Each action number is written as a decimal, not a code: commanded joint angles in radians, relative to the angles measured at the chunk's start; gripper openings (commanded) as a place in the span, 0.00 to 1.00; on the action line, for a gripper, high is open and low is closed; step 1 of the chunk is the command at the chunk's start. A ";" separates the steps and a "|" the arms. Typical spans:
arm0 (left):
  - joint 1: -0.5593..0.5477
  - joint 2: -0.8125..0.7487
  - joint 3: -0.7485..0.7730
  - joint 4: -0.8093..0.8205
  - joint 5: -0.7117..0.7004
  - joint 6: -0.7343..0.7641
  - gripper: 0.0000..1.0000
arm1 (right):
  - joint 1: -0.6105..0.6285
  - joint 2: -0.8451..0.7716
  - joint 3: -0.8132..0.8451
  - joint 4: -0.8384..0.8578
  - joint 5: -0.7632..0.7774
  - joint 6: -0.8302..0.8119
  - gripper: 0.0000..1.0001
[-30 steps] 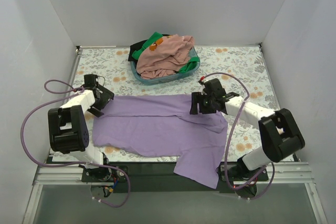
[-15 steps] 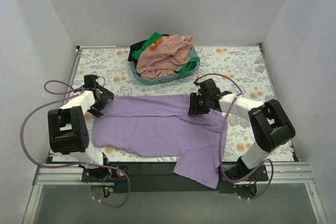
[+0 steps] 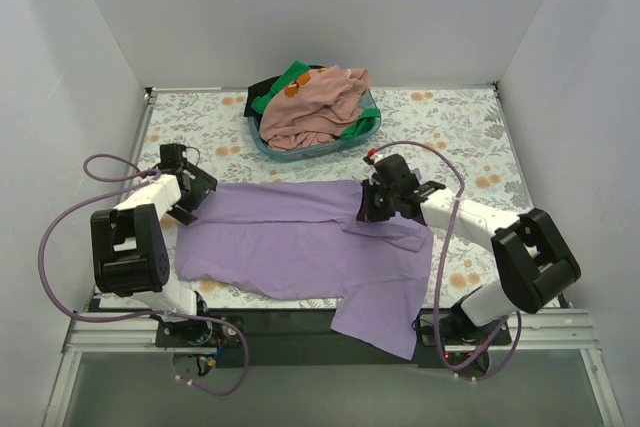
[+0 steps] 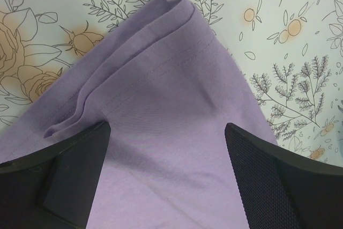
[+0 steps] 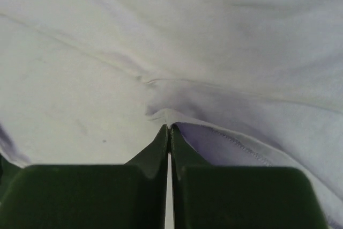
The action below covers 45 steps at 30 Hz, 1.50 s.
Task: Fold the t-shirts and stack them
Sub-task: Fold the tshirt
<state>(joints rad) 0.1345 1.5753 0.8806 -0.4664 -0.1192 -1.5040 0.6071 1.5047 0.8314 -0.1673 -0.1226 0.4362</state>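
Note:
A large lavender t-shirt point(image 3: 300, 242) lies spread across the table, part of it hanging over the near edge. My right gripper point(image 3: 367, 209) is shut on a pinched fold of this shirt point(image 5: 177, 116) near its right upper part; the jaws meet at the cloth. At the shirt's left upper corner my left gripper point(image 3: 188, 205) stands open over the hemmed edge point(image 4: 161, 68), its fingers point(image 4: 278, 186) wide apart on either side of the cloth. Pink point(image 3: 320, 107), green point(image 3: 290, 77) and black point(image 3: 262, 87) t-shirts lie heaped in a teal basket.
The teal basket point(image 3: 368, 130) sits at the back centre of the flower-patterned table point(image 3: 460, 137). White walls close in the table on three sides. Purple cables loop beside both arms.
My right gripper has shut on a fold of the lavender shirt and shifted slightly left. The left gripper has stayed in place, open.

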 commanded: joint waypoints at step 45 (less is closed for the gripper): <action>0.004 -0.024 0.027 -0.160 -0.108 -0.055 0.89 | 0.155 -0.132 -0.121 -0.240 0.348 0.197 0.98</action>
<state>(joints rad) 0.1352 1.5723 0.8967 -0.6029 -0.1864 -1.5501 0.7677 1.4242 0.7483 -0.3496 0.2382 0.6464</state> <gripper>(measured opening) 0.892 0.984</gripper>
